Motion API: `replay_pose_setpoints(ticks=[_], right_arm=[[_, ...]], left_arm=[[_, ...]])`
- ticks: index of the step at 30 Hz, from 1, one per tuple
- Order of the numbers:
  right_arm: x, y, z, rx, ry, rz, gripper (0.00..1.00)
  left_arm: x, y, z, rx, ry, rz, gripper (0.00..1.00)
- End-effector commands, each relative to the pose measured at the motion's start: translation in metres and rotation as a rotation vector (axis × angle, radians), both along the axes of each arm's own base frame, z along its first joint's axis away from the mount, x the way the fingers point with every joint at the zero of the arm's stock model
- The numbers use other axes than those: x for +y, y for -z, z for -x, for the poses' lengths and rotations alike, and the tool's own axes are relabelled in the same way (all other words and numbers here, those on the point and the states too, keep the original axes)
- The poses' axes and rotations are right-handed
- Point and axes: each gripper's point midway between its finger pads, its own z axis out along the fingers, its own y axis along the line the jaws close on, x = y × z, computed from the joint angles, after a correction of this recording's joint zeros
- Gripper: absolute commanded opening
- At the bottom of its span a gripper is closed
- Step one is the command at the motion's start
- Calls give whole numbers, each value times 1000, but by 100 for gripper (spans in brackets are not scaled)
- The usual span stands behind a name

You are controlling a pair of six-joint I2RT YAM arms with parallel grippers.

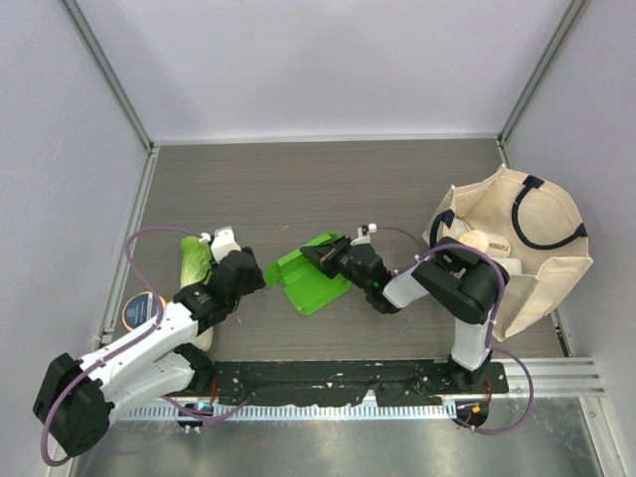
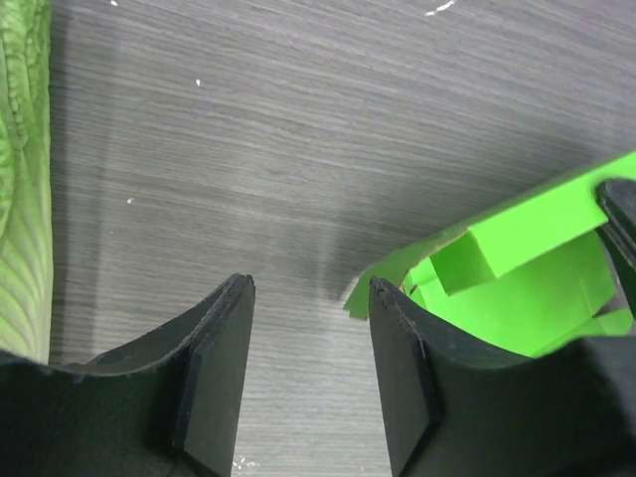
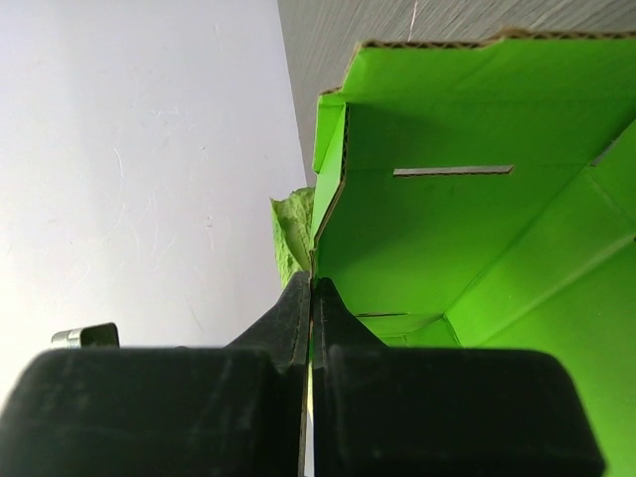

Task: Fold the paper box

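Green paper box [image 1: 314, 283] pinched in right claw [image 3: 312, 295]; left claw [image 2: 310, 290] gapes, seemingly empty, just beside it.

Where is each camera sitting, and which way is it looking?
Top camera: above and behind the arms, looking down at the table; both arms, the left gripper and right gripper show.
Left wrist: on the left arm, looking past its open fingers at the table.
Right wrist: on the right arm, looking along its fingers, shut on a flap.
All three see the paper box; top and left wrist also see the cabbage.
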Motion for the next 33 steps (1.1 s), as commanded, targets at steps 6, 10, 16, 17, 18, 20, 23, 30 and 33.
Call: replay_pose_setpoints(ticks=[6, 10, 16, 17, 18, 20, 23, 30, 33], right_arm=[[1, -12, -3, -41, 5, -50, 0], [3, -15, -5, -36, 9, -78, 0], [3, -13, -6, -31, 16, -80, 0], [3, -13, -6, -30, 16, -79, 0], [3, -13, -7, -29, 18, -80, 0], [3, -14, -7, -27, 20, -84, 0], [2, -11, -7, -18, 27, -90, 0], [1, -7, -6, -10, 29, -98, 0], [0, -7, -6, -10, 30, -95, 0]], left_arm=[[-10, 5, -28, 3, -15, 22, 46], [-16, 23, -30, 35, -3, 16, 45], [-53, 18, -31, -4, 179, 123, 34], [-59, 14, -33, -28, 199, 148, 34], [-61, 14, -32, -29, 210, 158, 34], [-61, 18, -32, -24, 212, 159, 31], [-68, 18, -33, -28, 246, 165, 28], [-74, 18, -29, -77, 302, 183, 31], [-75, 15, -25, -122, 329, 191, 42]])
